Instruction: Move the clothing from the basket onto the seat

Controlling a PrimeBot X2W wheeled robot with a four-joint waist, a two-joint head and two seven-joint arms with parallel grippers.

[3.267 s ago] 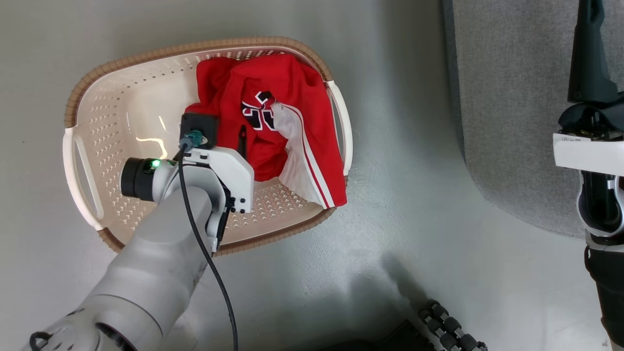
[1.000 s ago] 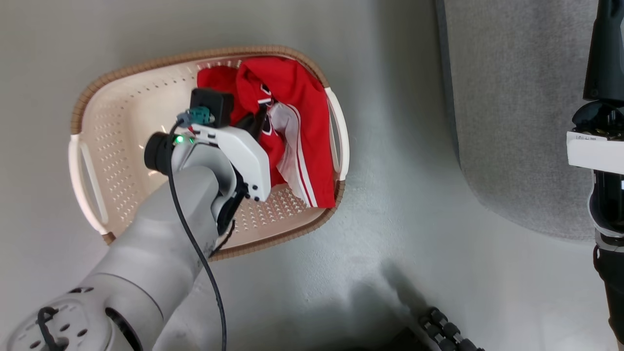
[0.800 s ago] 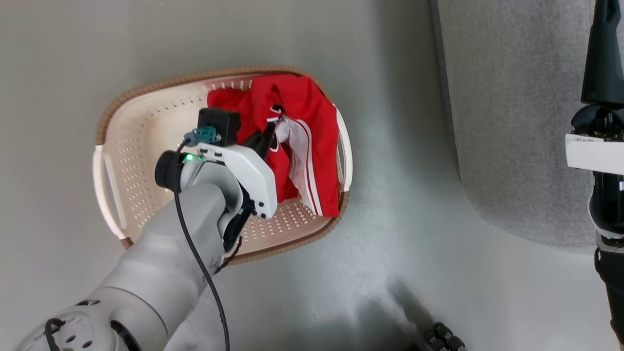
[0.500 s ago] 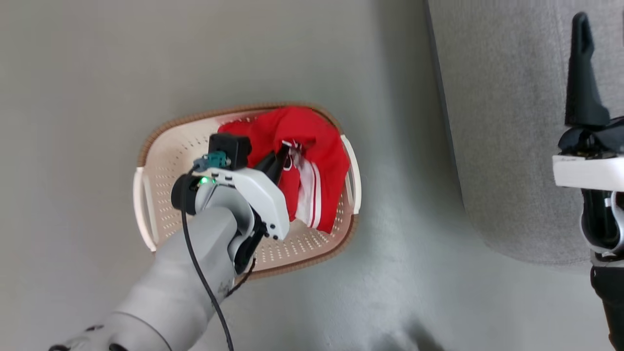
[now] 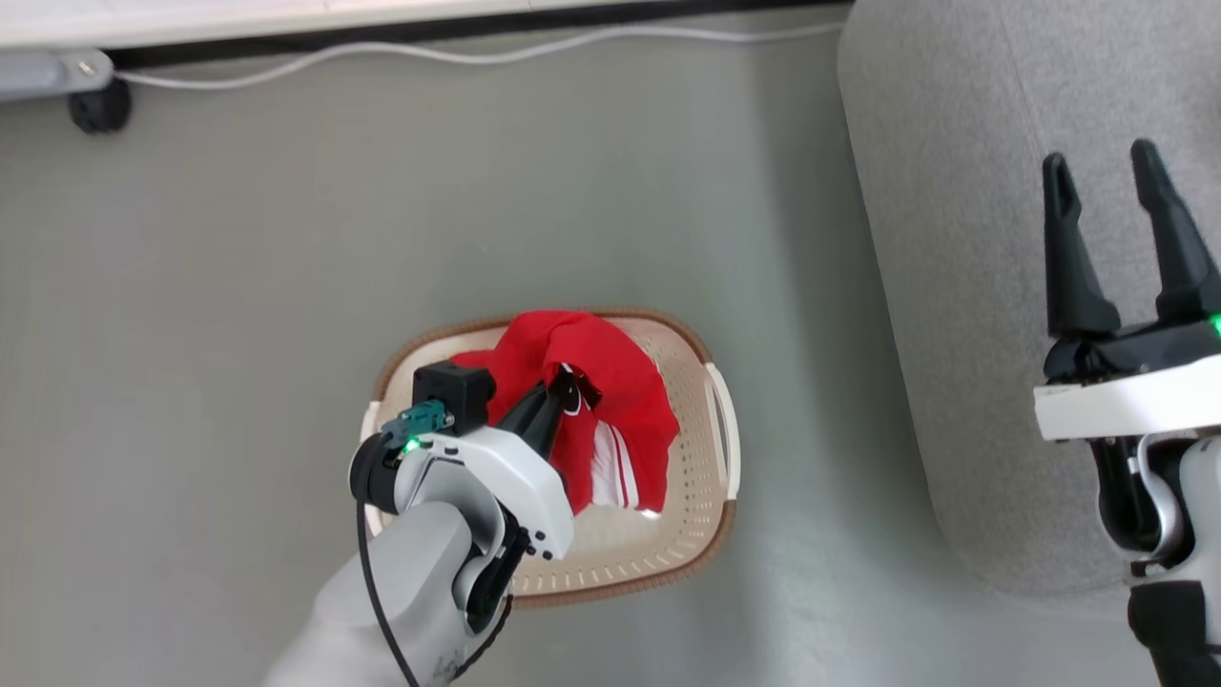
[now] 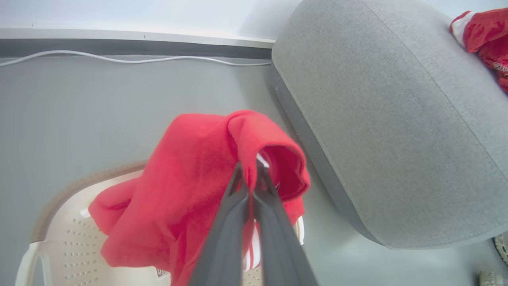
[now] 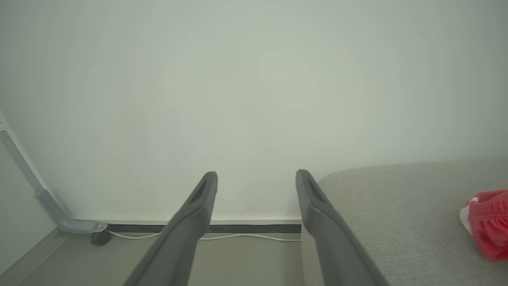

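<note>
- Seat (image 5: 963, 239): grey upholstered sofa, occupying the head view from 1 to 4 o'clock. It is standing at 3 o'clock from the basket, apart from it.
- Basket (image 5: 689, 420): cream with perforated walls and a brown rim, sitting on the grey floor toward 6 o'clock in the head view.
- Left arm (image 5: 420, 572): pale forearm, reaching in from 7 o'clock over the basket's near wall, with the fingers pointing toward 1 o'clock.
- Clothing (image 6: 186, 171): red garment with white stripes, hanging bunched from the left gripper above the basket. Whether its lower folds are touching the basket floor cannot be told.
- Right gripper (image 5: 1097, 162): hovering over the seat at 3 o'clock, fingers pointing to 12 o'clock. The jaws are standing well apart and empty.
- Left gripper (image 5: 561, 386): the jaws are pinching together on a fold of the clothing, with red fabric bulging over the tips.
- Second red garment (image 7: 486, 222): lying on the seat top, at 2 o'clock in the left wrist view.
- White cable (image 5: 477, 52): running along the wall base at 12 o'clock.
</note>
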